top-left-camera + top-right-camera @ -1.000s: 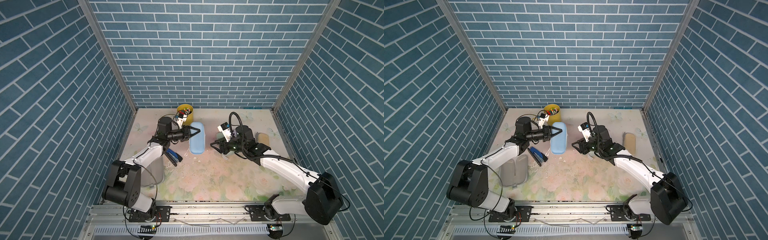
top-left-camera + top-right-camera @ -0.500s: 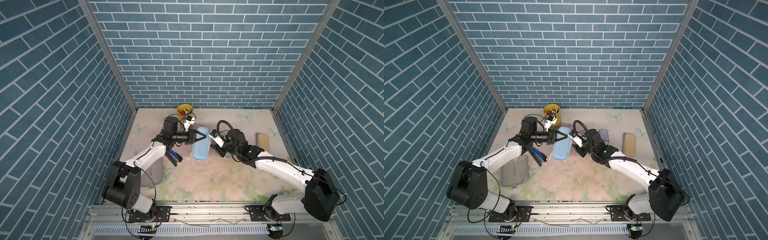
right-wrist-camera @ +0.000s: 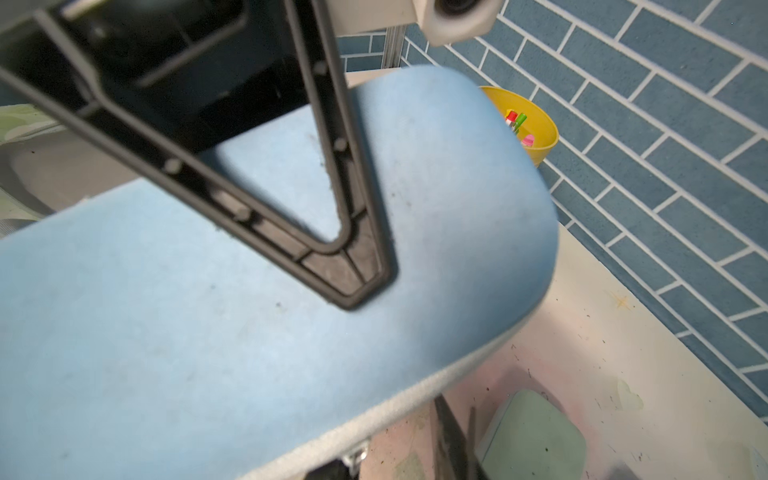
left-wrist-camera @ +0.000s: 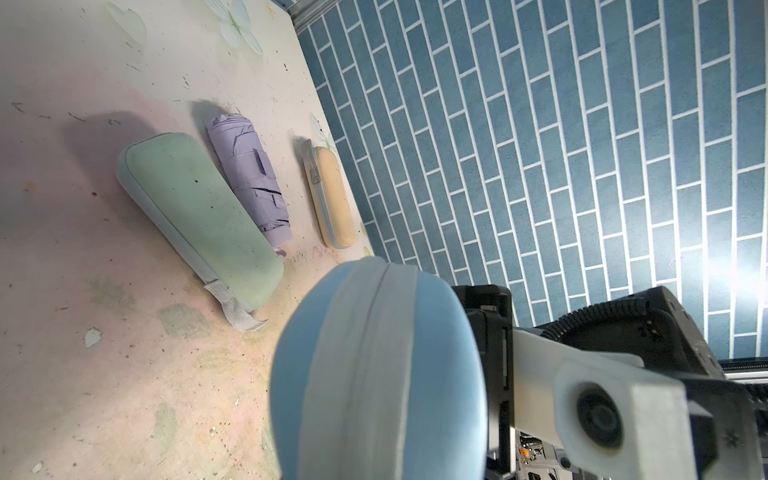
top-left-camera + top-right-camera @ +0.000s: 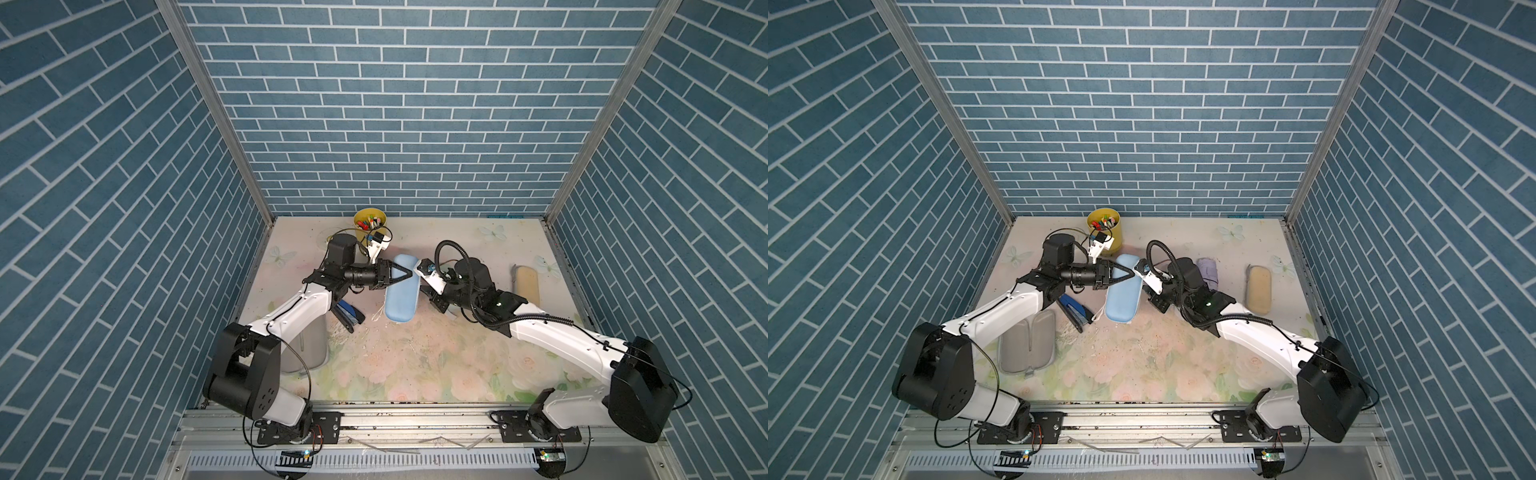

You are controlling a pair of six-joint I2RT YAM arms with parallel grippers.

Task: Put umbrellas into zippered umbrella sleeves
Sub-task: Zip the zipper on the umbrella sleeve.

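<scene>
The light blue sleeve [image 5: 401, 299] [image 5: 1121, 299] is zipped closed and tilted, with my left gripper [image 5: 409, 274] [image 5: 1131, 274] shut on its far end. One black finger [image 3: 332, 232] lies flat on its blue face [image 3: 208, 332]. In the left wrist view the sleeve [image 4: 374, 374] is end-on and hides the jaws. My right gripper [image 5: 435, 300] [image 5: 1157, 301] is against the sleeve's right edge beside the metal zip pull [image 3: 353, 455], and its jaws are hidden. On the mat lie a lilac umbrella [image 4: 249, 178] [image 5: 1208, 270], a closed mint sleeve [image 4: 199, 216] and a cream-tan sleeve [image 4: 332, 195] [image 5: 527, 284].
An open sleeve [image 5: 1027, 340] lies grey inside up under my left arm. A dark blue object [image 5: 347, 313] sits beside it. A yellow cup of pens [image 5: 370, 220] stands at the back wall. Blue brick walls close three sides.
My right arm swung left from beside the mint sleeve to the blue sleeve's edge. My left gripper carried the blue sleeve's far end to the right and tilted it.
</scene>
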